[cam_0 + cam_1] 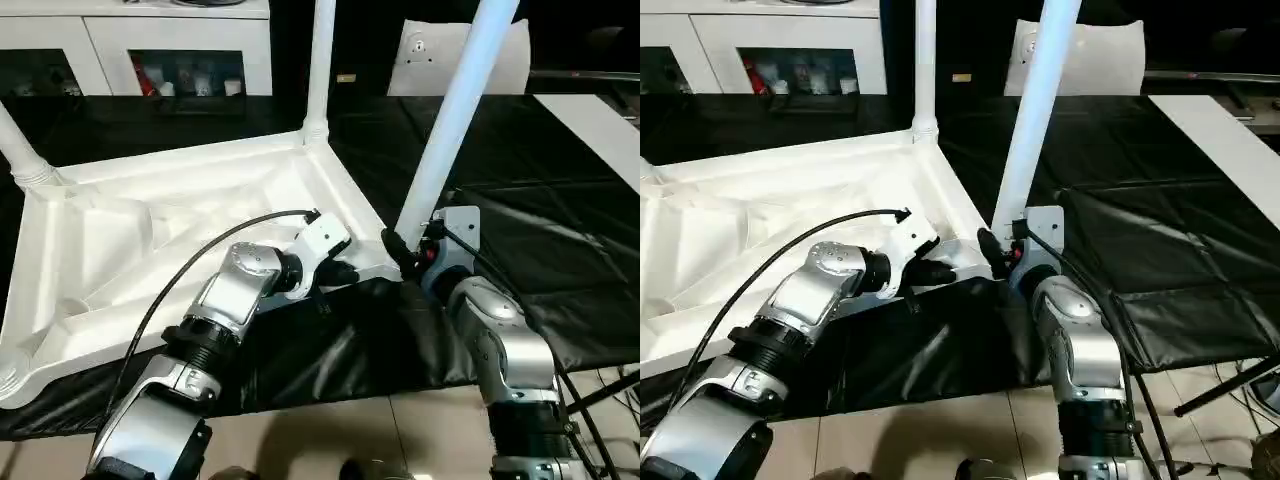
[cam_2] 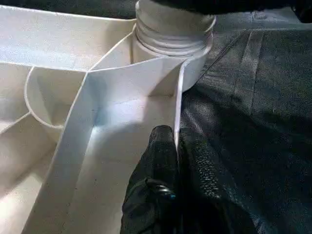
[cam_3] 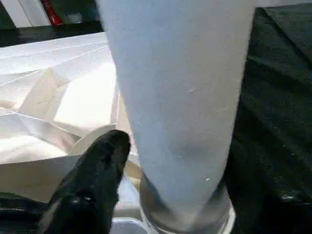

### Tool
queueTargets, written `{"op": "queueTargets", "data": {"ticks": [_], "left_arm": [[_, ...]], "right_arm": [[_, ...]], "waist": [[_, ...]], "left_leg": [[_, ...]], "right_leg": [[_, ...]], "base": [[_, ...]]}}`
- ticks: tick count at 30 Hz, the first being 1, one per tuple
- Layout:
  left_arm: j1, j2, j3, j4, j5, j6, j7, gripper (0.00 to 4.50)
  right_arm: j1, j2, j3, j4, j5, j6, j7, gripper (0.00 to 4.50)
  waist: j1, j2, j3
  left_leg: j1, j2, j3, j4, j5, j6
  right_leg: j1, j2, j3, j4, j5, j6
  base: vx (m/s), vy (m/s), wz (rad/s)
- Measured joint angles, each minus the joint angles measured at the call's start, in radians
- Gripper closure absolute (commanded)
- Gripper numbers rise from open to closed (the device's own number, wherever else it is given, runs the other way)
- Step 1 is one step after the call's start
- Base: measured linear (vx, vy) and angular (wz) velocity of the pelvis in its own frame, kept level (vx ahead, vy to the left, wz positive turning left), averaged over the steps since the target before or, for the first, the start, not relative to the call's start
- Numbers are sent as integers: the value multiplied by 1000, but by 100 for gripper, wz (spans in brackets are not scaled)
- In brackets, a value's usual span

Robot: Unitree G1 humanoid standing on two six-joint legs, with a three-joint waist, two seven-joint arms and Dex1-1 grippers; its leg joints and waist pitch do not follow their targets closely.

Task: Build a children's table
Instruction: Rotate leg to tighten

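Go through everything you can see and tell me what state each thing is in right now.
table top: upside down, ribbed underside up
near leg: standing in its corner socket
far leg: upright in its socket
left gripper: shut on the table's rim
right gripper: at the near leg's base, jaws either side

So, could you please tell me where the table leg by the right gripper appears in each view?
Left eye view: the leg leans right of centre, up to the top edge.
Right eye view: near centre, rising to the top.
Left wrist view: its ribbed base, at the top edge.
Right wrist view: the wide pale column, centre.
Shared landmark: the corner socket holding it, where the rim ends.
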Motion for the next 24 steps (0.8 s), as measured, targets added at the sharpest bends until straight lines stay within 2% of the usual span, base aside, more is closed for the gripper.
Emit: {"op": "queueTargets", "data": {"ticks": [1, 2, 7, 8, 10, 13, 18, 22, 24], "left_arm": [[6, 11, -2, -10, 0, -10, -18, 450], [8, 14, -3, -14, 0, -11, -25, 450], [41, 116, -14, -50, -25, -102, -167, 450], [43, 127, -15, -51, -27, -111, -183, 450], [56, 173, -31, -61, -40, -166, -267, 450], [67, 196, -56, -63, -65, -223, -365, 450], [70, 252, -77, -53, -96, -274, -506, 450], [64, 266, -96, -29, -104, -318, -573, 450], [60, 269, -105, -19, -104, -334, -596, 450]], "right_arm": [[8, -7, 1, -11, 4, 0, 24, 96], [13, -11, 1, -17, 7, 0, 34, 96], [53, -150, 61, -66, 79, 6, 266, 65], [55, -164, 67, -69, 80, 4, 286, 55], [60, -240, 114, -70, 89, -9, 396, 35], [60, -306, 135, -69, 97, -35, 520, 12], [59, -430, 154, -48, 113, -118, 687, 12], [60, -457, 178, -25, 133, -162, 798, 12], [60, -471, 180, -23, 152, -164, 844, 38]], "waist": [[0, 1, 0], [0, 1, 0], [0, 4, 2], [1, 4, 3], [4, 5, 3], [11, 4, 3], [36, 2, 4], [48, 1, 4], [54, 0, 4]], "left_leg": [[-1, 0, 0, 0, 0, 0], [-1, 0, 0, -1, 0, 0], [-2, 2, 0, -4, 4, 5], [-2, 2, 0, -4, 4, 5], [-2, 3, 0, -4, 4, 5], [-4, 3, 0, -2, 3, 6], [-4, 2, 0, 0, 3, 6], [-4, 2, 0, 2, 3, 6], [-4, 2, 0, 3, 3, 7]], "right_leg": [[-1, 0, 0, 0, 0, 0], [-1, 0, 0, 0, 0, 0], [-4, 2, -1, 2, 1, -2], [-4, 2, -2, 2, 1, -2], [-4, 2, -2, 2, 0, -2], [-4, 2, -2, 1, 0, -2], [-3, 1, -2, 2, 1, -3], [-2, 0, -2, 2, 2, -4], [-2, 0, -2, 2, 2, -4]], "base": [[0, 0, 0], [0, 0, 0], [0, 0, 0], [0, 0, 0], [0, 0, 0], [0, 0, 0], [0, 0, 0], [0, 0, 0], [0, 0, 0]]}}
